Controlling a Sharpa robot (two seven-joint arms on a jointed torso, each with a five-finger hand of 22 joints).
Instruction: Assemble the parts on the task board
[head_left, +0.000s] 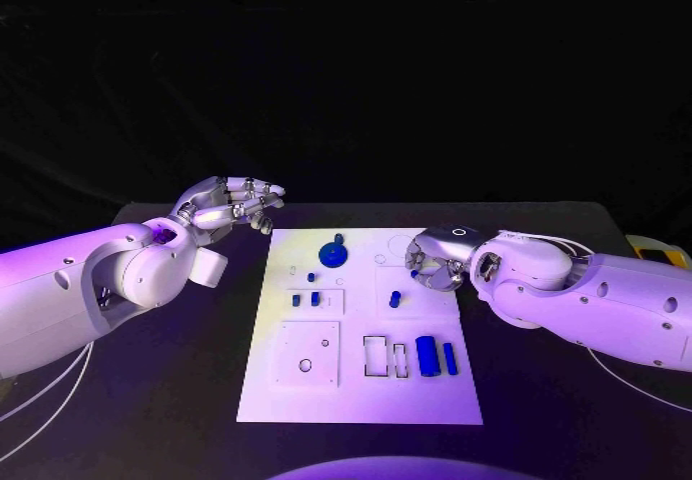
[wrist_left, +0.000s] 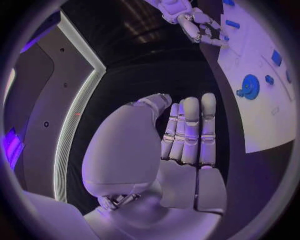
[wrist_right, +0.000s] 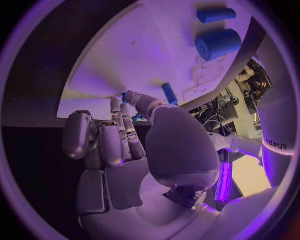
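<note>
The white task board (head_left: 361, 390) lies mid-table. My left hand (head_left: 231, 206) hovers off the board's far left corner with nothing in it; its fingers (wrist_left: 190, 130) are partly curled, side by side. My right hand (head_left: 440, 258) reaches down at the board's far right edge. Its thumb and fingers (wrist_right: 125, 130) hover over a small blue piece (wrist_right: 125, 96), mostly hidden. A blue peg (head_left: 395, 297) stands just beside them. A round blue knob (head_left: 335, 254) sits at the far middle. Two short blue pegs (head_left: 306, 299) stand left of centre. A thick blue cylinder (head_left: 427, 352) and a thin blue bar (head_left: 450, 358) lie near right.
Empty rectangular slots (head_left: 375, 356) and a square inset with holes (head_left: 307, 353) mark the board's near half. A yellow object (head_left: 656, 250) sits at the table's right edge. White cables (head_left: 43, 390) trail beside my left arm.
</note>
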